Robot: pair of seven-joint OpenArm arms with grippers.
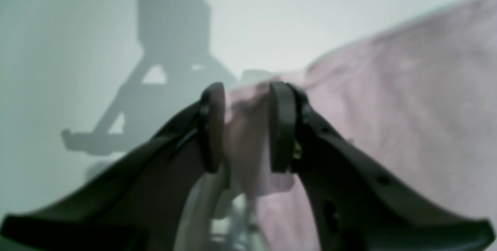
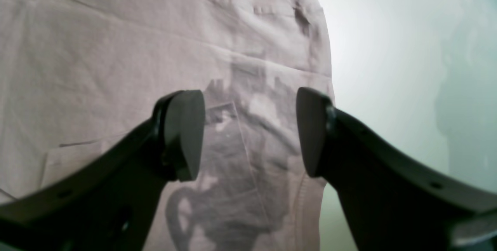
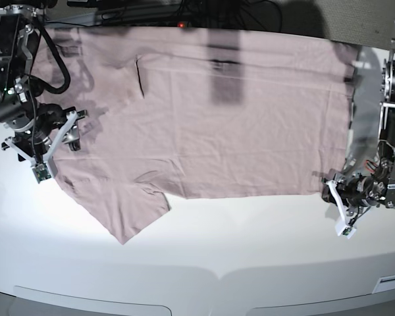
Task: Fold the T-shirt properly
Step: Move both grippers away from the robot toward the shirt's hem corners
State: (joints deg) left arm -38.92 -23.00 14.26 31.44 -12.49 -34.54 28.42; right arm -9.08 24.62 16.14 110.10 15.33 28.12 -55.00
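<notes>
Nearest the camera: the left hand (image 1: 246, 126), seen from its own wrist view, two dark fingers (image 1: 211, 126) parted around pink cloth, not yet pinching it.
Left hand grip: part open around the T-shirt (image 3: 237, 125) at its hem corner; in the base view this hand sits at about 4 o'clock, at the garment's edge.
Right hand: the right hand (image 2: 250, 130) stands with its fingers parted and nothing between them, hovering over flat fabric near the shirt's edge; in the base view it is at about 9 o'clock, beside a sleeve (image 3: 128, 210).
T-shirt position: spread mostly flat on the white bench (image 3: 250, 257), filling the upper half of the base view from 9 o'clock to 3 o'clock, collar end toward 9 o'clock, hem toward 3 o'clock. One sleeve points down toward 7 o'clock.
Step in hand, as a judgement: starting a fold, with neither the corner nor the other side yet gripped.
Doing it well: let the right hand close on a single clean edge of cloth before any lift, then raise both hands evenly so the fabric stays taut and lands without creases.
Risk: if the left pinch comes out bunched, a quick pull could drag the whole shirt.
</notes>
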